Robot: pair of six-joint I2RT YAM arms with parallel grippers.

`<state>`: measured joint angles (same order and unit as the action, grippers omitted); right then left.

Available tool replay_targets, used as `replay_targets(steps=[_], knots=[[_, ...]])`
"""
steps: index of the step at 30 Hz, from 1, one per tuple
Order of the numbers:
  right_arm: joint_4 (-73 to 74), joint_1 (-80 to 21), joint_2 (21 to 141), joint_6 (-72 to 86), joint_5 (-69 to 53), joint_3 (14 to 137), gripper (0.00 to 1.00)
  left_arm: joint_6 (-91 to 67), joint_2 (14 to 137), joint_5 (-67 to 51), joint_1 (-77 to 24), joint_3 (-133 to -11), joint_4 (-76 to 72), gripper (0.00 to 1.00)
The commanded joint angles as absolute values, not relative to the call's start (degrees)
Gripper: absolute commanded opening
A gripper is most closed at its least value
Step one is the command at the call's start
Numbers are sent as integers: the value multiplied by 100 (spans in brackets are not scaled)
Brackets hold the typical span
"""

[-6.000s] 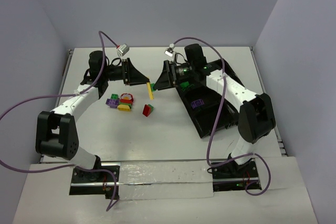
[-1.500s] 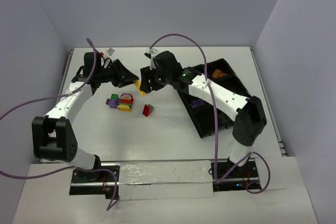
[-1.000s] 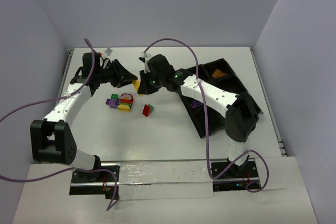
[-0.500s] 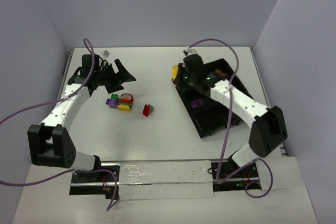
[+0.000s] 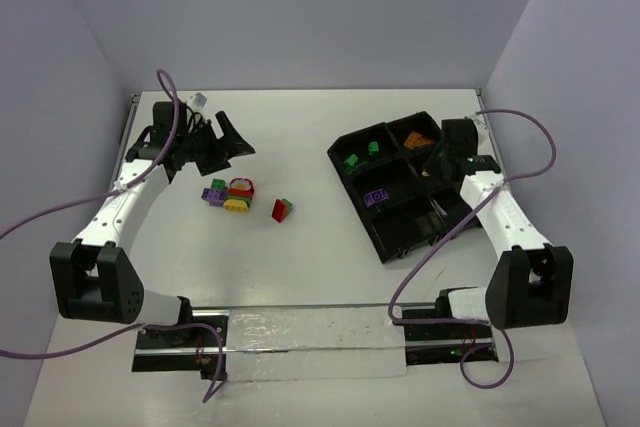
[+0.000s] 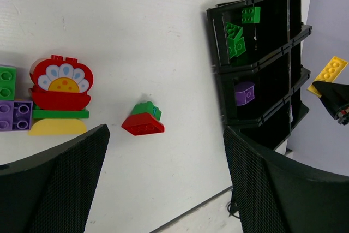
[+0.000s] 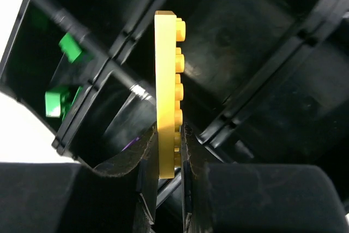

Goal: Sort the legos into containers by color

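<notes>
Holding a long yellow plate (image 7: 166, 80) upright on its edge, the right pincer (image 7: 165, 137) is clamped on it above the black divided tray (image 5: 405, 237), near the orange brick's compartment. The left pincer (image 5: 240, 142) hangs with its fingers spread apart over the counter (image 5: 300, 267), above a brick cluster (image 5: 230, 194) and a red-and-green pair (image 5: 282, 209) just beside it.

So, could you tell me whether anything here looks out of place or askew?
Nothing looks spilled or damaged. The black tray sits turned at an angle to the edges of the table, and a green brick seems joined to the red wedge out on the table, two colours together.
</notes>
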<state>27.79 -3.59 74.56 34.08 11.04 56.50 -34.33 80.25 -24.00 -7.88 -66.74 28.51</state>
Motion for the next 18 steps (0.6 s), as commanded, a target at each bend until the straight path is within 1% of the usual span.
replay_targets(steps=[1, 6, 10, 11, 12, 13, 14, 16, 18], knots=[[2612, 24, 7395, 3625, 910, 5511, 0, -3287, 7864, -2435, -756, -6829, 2903, 93], [2275, 362, 7830, 3533, 932, 5714, 0, -3284, 7857, -2490, -756, -6826, 2874, 93], [2170, 518, 8364, 3568, 887, 6162, 0, -3278, 7884, -2505, -756, -6829, 2909, 92], [2145, 527, 8525, 3577, 870, 6214, 1, -3278, 7893, -2505, -756, -6829, 2918, 93], [2145, 527, 8614, 3595, 852, 6267, 10, -3270, 7901, -2505, -756, -6829, 2927, 93], [2144, 527, 8677, 3595, 826, 6311, 10, -3270, 7910, -2505, -756, -6829, 2927, 93], [2127, 527, 8788, 3612, 800, 6354, 35, -3278, 7902, -2487, -756, -6838, 2935, 93], [2120, 527, 8817, 3584, 821, 6382, 51, -3285, 7908, -2480, -756, -6831, 2936, 93], [2173, 526, 8813, 3523, 809, 6454, 63, -3287, 7921, -2490, -763, -6829, 2927, 93]])
